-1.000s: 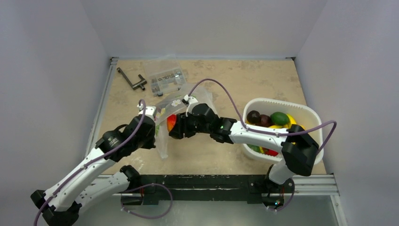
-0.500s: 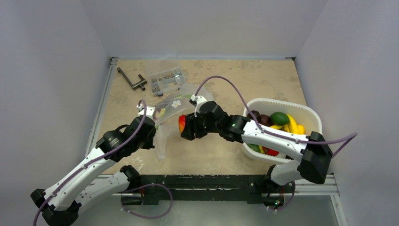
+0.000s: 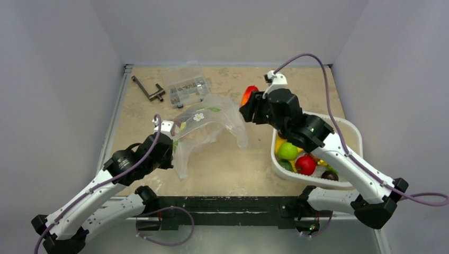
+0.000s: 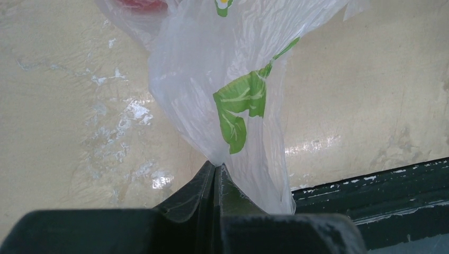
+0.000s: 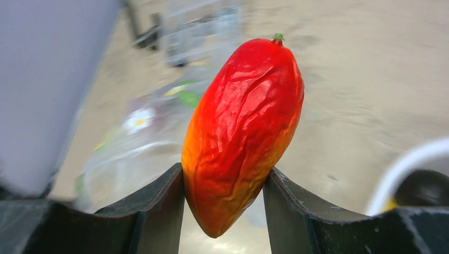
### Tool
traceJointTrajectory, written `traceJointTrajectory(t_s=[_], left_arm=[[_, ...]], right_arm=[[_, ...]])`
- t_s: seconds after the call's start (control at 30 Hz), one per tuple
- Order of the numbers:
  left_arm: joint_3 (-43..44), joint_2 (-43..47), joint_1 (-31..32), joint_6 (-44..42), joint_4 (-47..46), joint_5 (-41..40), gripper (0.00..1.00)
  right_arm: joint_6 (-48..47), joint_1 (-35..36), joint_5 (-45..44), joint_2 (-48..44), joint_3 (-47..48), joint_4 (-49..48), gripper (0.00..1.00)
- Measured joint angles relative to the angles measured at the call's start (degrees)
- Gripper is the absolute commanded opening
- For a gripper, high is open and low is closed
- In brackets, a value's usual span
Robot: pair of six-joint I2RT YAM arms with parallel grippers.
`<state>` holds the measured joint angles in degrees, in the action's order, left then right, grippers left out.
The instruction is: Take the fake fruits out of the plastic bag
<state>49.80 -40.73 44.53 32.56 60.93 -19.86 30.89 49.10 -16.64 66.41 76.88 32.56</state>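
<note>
The clear printed plastic bag point(image 3: 207, 124) is lifted off the table at mid left. My left gripper point(image 3: 170, 142) is shut on its lower corner; the film point(image 4: 233, 100) shows pinched between the closed jaws in the left wrist view point(image 4: 216, 168). A red fruit point(image 4: 141, 4) shows through the bag at the top edge there. My right gripper point(image 3: 249, 103) is shut on the orange-red elongated fruit point(image 3: 248, 95), held in the air right of the bag; in the right wrist view the fruit point(image 5: 243, 127) fills the gap between the jaws point(image 5: 223, 182).
A white bin point(image 3: 350, 132) at right holds a green apple point(image 3: 288, 151), a red round fruit point(image 3: 305, 164), a dark fruit point(image 3: 330, 174) and yellow pieces. A clear parts box point(image 3: 185, 86) and a metal wrench point(image 3: 149, 90) lie at the back left.
My right gripper has pulled the orange-red fruit out of the bag and carried it up and right, toward the back. The bag has sagged open. My left gripper kept its hold.
</note>
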Motion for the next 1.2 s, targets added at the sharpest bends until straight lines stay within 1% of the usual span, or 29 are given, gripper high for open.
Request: traceJointTrajectory(t_s=[0.2, 0.37, 0.5, 0.6, 0.73, 0.8, 0.9, 1.1, 1.2], left_arm=[[0.0, -0.1, 1.9, 0.7, 0.0, -0.4, 0.0], [0.0, 0.0, 3.2, 1.0, 0.1, -1.0, 0.0], [0.0, 0.2, 3.3, 1.3, 0.2, -1.4, 0.0], [0.0, 0.3, 3.6, 1.3, 0.2, -1.6, 0.0], [0.0, 0.4, 3.8, 1.3, 0.3, -1.7, 0.0], [0.0, 0.4, 3.9, 1.3, 0.3, -1.7, 0.0], [0.0, 0.5, 4.0, 1.3, 0.5, -1.8, 0.0], [0.0, 1.1, 4.4, 1.4, 0.5, -2.1, 0.0], [0.0, 1.1, 4.7, 1.4, 0.5, -2.1, 0.0]], right_arm=[[2.8, -16.3, -6.1, -3.2, -9.6, 5.6, 0.0], [6.1, -27.8, -6.9, -5.8, -19.5, 7.5, 0.0], [8.2, -34.2, -6.8, -6.0, -24.1, 8.2, 0.0], [10.4, -37.6, -6.6, -6.3, -26.3, 8.6, 0.0], [12.9, -41.4, -5.5, -9.1, -30.1, 8.4, 0.04], [14.0, -42.7, -4.7, -11.2, -31.7, 8.5, 0.07], [15.3, -44.1, -3.6, -13.3, -33.5, 8.3, 0.15], [15.9, -44.8, -1.5, -14.1, -36.0, 7.7, 0.38], [15.9, -44.9, -1.0, -14.2, -36.0, 7.6, 0.45]])
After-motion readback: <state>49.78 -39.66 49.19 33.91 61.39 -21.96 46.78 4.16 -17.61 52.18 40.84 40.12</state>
